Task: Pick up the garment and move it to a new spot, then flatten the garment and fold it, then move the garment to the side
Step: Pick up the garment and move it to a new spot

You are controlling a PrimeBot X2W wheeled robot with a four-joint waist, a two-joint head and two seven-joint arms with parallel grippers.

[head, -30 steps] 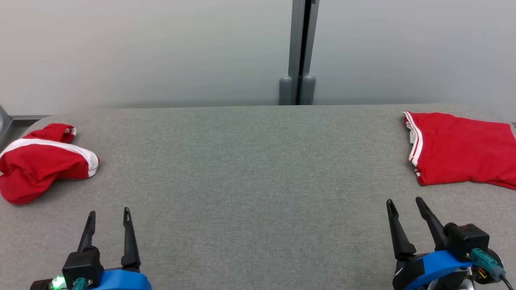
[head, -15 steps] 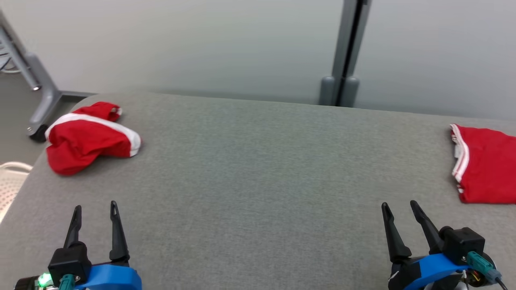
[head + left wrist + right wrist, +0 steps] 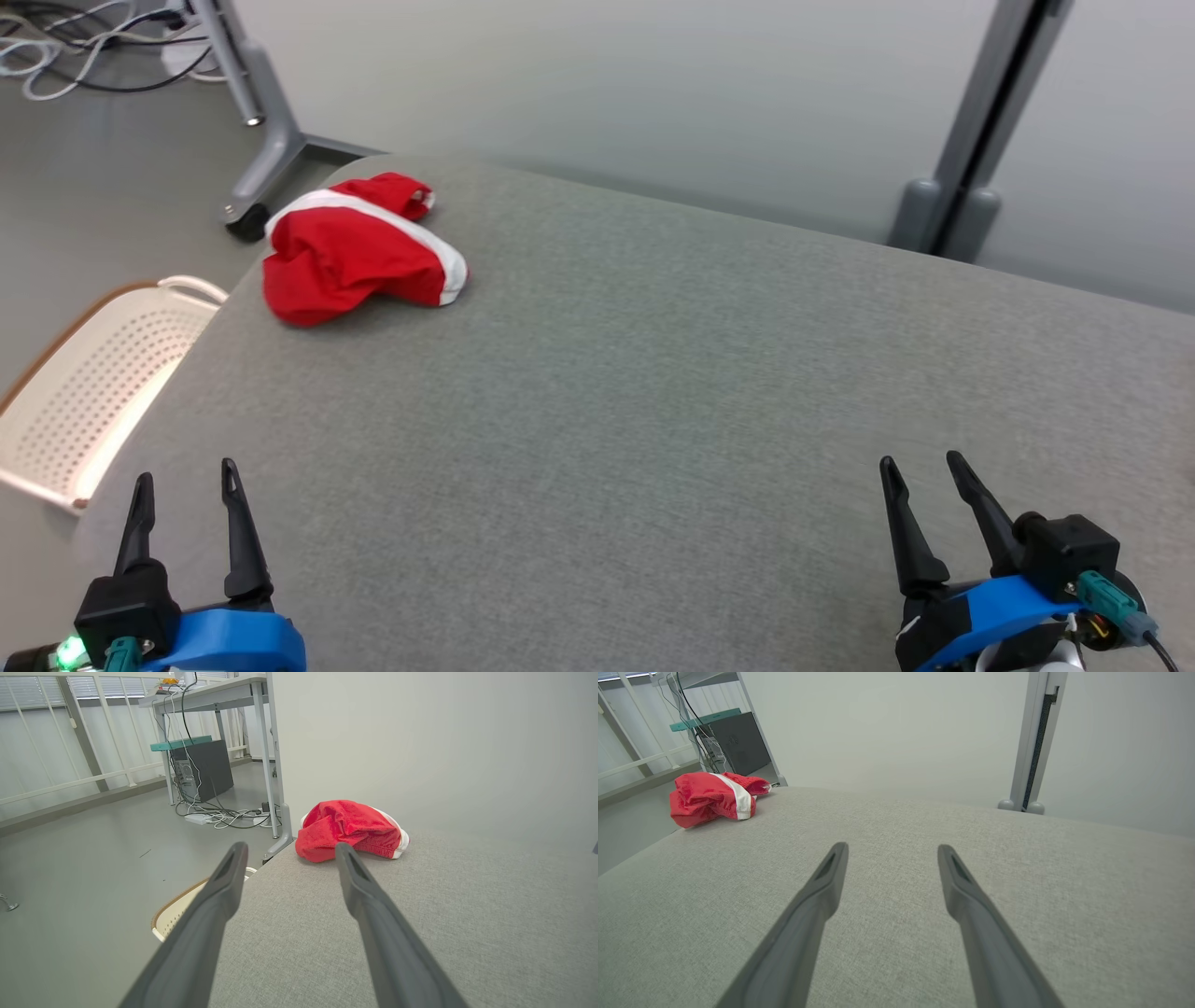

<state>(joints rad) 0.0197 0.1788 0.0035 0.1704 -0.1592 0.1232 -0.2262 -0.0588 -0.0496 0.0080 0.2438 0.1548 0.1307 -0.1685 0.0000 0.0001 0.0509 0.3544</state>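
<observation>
Well ahead of left fingers (image 3: 242, 541), crumpled red garment (image 3: 350, 247), right fingers (image 3: 907, 541) farther, both pairs wide

No legible text, no labels, no brand marks (none anywhere), no numbers
</observation>
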